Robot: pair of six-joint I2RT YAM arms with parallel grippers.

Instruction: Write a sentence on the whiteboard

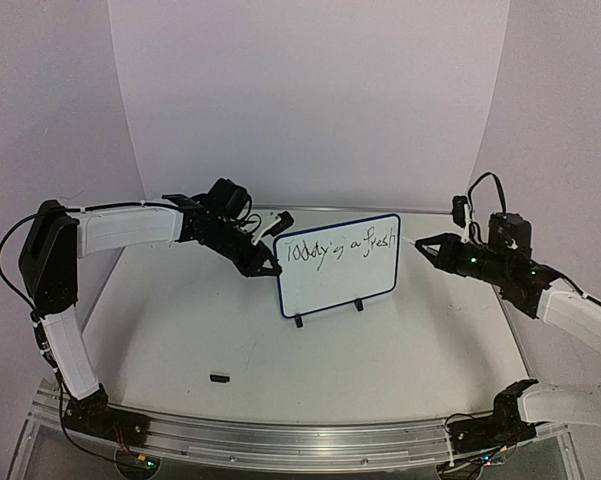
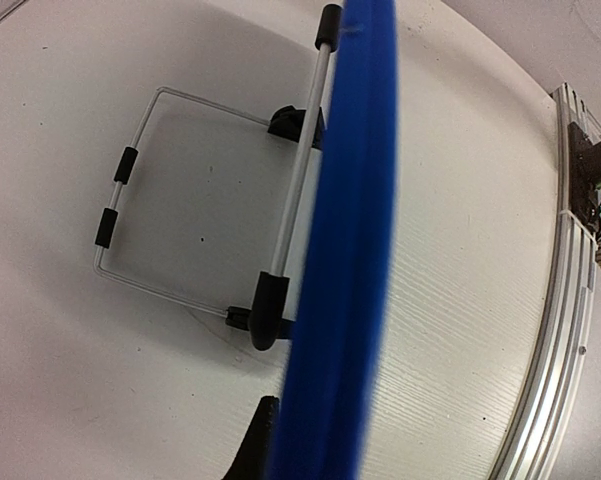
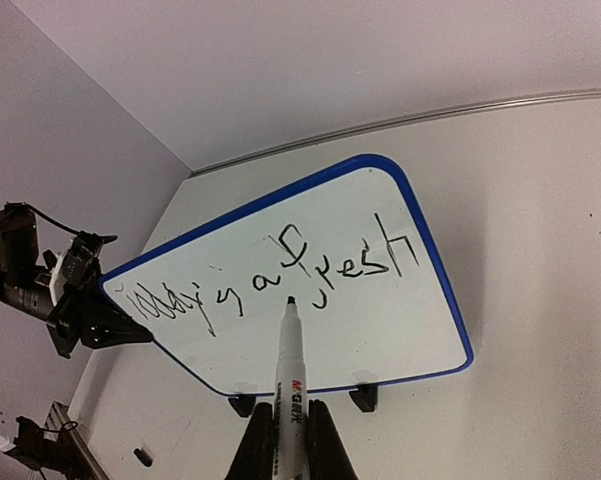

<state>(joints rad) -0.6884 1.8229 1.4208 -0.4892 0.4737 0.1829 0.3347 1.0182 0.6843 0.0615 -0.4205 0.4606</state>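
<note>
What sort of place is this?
Likely a robotics lab test bench: a left arm and right arm fixed at a white table, plain backdrop walls, one small whiteboard.

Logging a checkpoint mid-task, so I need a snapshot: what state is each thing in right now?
Whiteboard: standing on its feet, wire stand folded out behind.
Sentence: one line so far, roughly "Today is a fresh".
Marker: uncapped, tip pointing at the board.
Left gripper: shut on the board's left edge.
Right gripper: shut on the marker.
Black piece: lying loose on the table.
</note>
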